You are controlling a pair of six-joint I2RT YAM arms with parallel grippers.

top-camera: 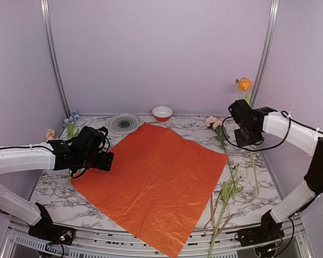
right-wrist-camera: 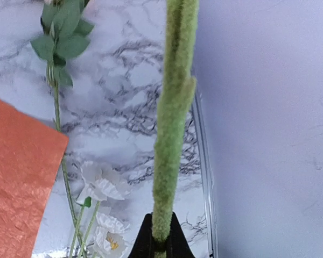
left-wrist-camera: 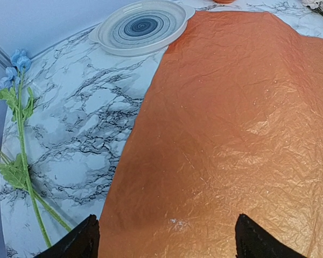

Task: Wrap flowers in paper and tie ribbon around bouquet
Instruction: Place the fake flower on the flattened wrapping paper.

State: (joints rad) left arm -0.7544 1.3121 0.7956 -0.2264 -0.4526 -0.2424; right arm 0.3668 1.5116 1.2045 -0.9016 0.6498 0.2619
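At 3 o'clock | right pincer (right-wrist-camera: 160, 242) shut tight on orange flower (top-camera: 244, 84), stalk upright | at 9 o'clock | left pincer (left-wrist-camera: 167, 239) wide open over paper (top-camera: 156, 177) edge on surface (top-camera: 54, 188)

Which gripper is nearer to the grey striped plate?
Left. The left gripper hovers just before the plate, over the left edge of the paper. The right gripper is far off at the right side, jaws shut on the orange flower.
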